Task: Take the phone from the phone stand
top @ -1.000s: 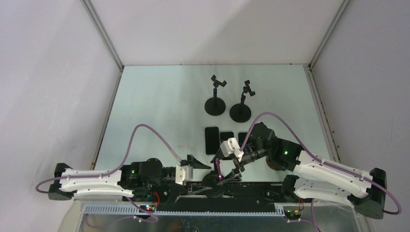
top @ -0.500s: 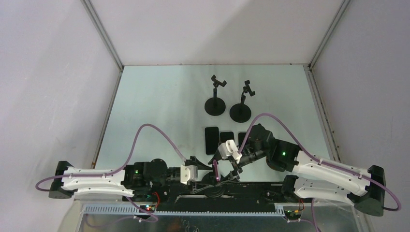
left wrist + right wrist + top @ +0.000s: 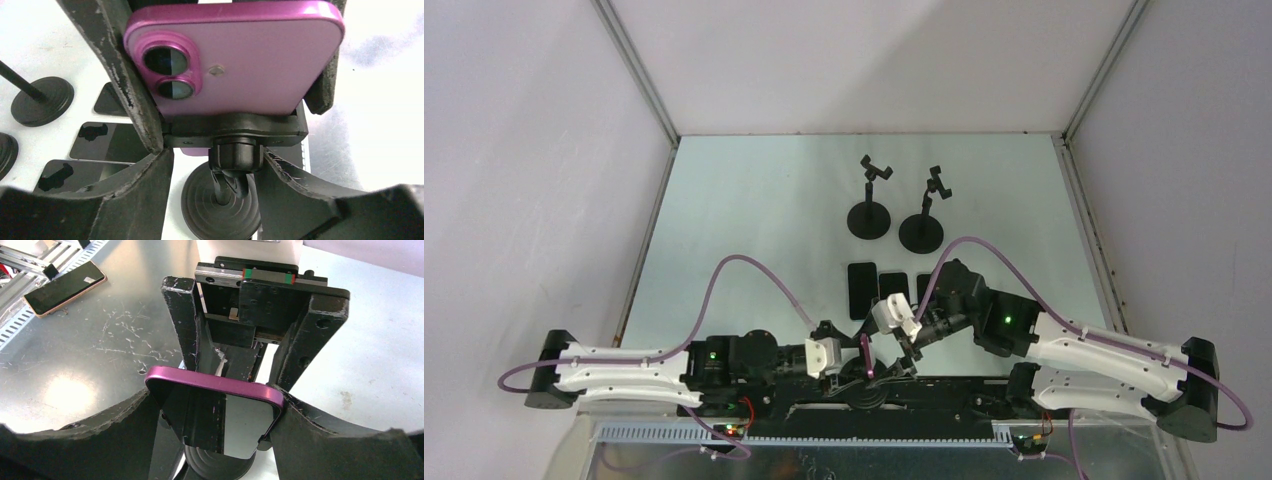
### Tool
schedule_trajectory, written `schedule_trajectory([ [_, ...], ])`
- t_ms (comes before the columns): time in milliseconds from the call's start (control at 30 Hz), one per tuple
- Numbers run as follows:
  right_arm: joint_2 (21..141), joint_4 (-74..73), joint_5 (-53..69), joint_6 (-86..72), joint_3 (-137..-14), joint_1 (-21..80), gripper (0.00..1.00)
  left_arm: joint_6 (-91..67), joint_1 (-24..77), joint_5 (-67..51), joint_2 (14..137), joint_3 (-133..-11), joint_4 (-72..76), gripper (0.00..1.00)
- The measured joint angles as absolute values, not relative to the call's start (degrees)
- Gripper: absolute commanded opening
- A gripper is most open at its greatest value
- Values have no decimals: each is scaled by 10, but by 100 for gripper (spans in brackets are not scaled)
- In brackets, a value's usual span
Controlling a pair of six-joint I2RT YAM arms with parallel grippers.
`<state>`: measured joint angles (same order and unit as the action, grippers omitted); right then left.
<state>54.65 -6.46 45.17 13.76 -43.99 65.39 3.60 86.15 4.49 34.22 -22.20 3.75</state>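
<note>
The magenta phone (image 3: 867, 356) stands upright in the black phone stand (image 3: 864, 392) at the near edge, between both arms. In the left wrist view its back with two lenses (image 3: 240, 60) sits in the stand's clamp (image 3: 235, 132). My right gripper (image 3: 889, 352) is shut on the phone's two side edges; its view shows the dark screen (image 3: 215, 420) between my fingers (image 3: 300, 430). My left gripper (image 3: 852, 360) is open and straddles the stand's neck nut (image 3: 235, 155) below the clamp; its right finger (image 3: 295, 185) touches the nut, and the left one stands apart.
Two empty black stands (image 3: 868, 215) (image 3: 921, 228) stand at the back. Three dark phones lie flat mid-table (image 3: 861, 288) (image 3: 892, 285), partly under my right arm. A gold-edged phone (image 3: 65, 287) lies on the metal surface. A black rail (image 3: 954, 395) runs along the near edge.
My left gripper has slid right until its fingers straddle the stand's neck. My right gripper has shifted slightly left, still on the phone. The phone remains in the stand.
</note>
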Motion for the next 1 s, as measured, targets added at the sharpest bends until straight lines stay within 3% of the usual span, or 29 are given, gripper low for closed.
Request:
schedule_trajectory([
  [333,552,-67,445,140,-445,662,0,34,861,57,337,-234,11,72],
  [600,556,-69,415,140,-448,666,0,28,865,47,326,-235,-3,35],
  [667,558,-70,400,145,-449,669,0,28,866,45,325,-235,-10,24],
  [700,558,-71,393,147,-449,671,0,29,866,46,325,-235,-12,13],
  [767,558,-76,383,148,-451,675,6,27,866,48,325,-235,-13,2],
  [933,559,-82,345,143,-454,688,61,21,866,59,326,-235,-16,0],
  [1000,557,-83,326,139,-454,695,75,14,866,68,325,-235,-17,0],
])
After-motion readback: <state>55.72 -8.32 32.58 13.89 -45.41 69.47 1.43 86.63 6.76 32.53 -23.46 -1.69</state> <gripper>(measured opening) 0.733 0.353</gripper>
